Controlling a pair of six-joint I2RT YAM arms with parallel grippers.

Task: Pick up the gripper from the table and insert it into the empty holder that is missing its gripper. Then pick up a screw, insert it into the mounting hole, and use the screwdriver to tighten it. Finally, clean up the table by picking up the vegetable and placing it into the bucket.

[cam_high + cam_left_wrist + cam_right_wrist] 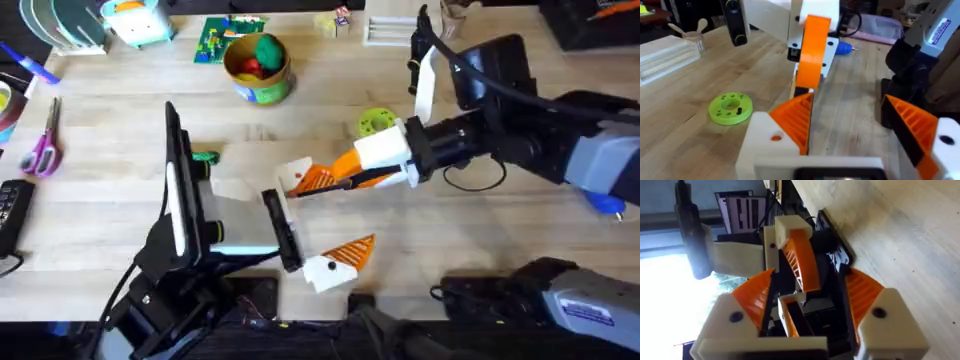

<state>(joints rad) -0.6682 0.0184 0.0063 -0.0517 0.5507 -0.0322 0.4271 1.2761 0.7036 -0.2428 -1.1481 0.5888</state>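
Toy items, red, green + yellow, sit in the bucket (259,68), well beyond both grippers. Right gripper (312,180) reaches between left gripper's (315,222) wide-spread fingers; its own jaws stand wide open. Vegetable (205,157) lies beside left arm. Bare table past the lime disc (375,122).

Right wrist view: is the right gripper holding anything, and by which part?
No. The right gripper straddles the tip of one orange-padded white finger of the left gripper, but its pads do not clamp it. The left gripper is open and empty.
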